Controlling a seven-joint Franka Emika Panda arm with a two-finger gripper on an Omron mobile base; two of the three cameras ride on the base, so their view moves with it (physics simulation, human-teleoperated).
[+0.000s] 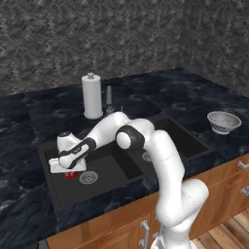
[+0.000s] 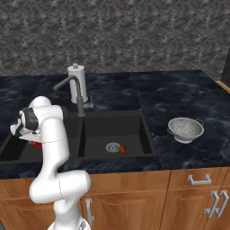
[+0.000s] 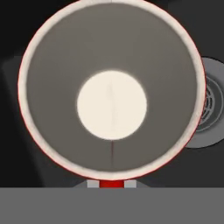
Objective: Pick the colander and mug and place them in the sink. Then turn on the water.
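The red mug (image 3: 111, 105) with its white inside sits right under the hand camera, low in the left basin of the dark sink (image 1: 114, 168). My gripper (image 3: 111, 184) is shut on a red part of the mug at its near rim. From the base, the hand (image 1: 68, 163) reaches down into the left basin with the mug (image 1: 71, 174) just below it, beside the round drain (image 1: 88, 178). The silver colander (image 1: 223, 121) stands upright on the black counter right of the sink (image 2: 112, 130), far from the gripper (image 2: 32, 140). No water shows at the faucet (image 2: 80, 101).
A white paper-towel roll (image 1: 92, 96) stands behind the sink beside the faucet (image 1: 109, 99). A small orange thing (image 2: 122, 149) lies by the right basin's drain (image 2: 112, 146). Wooden cabinet fronts with handles (image 2: 199, 180) run below the counter.
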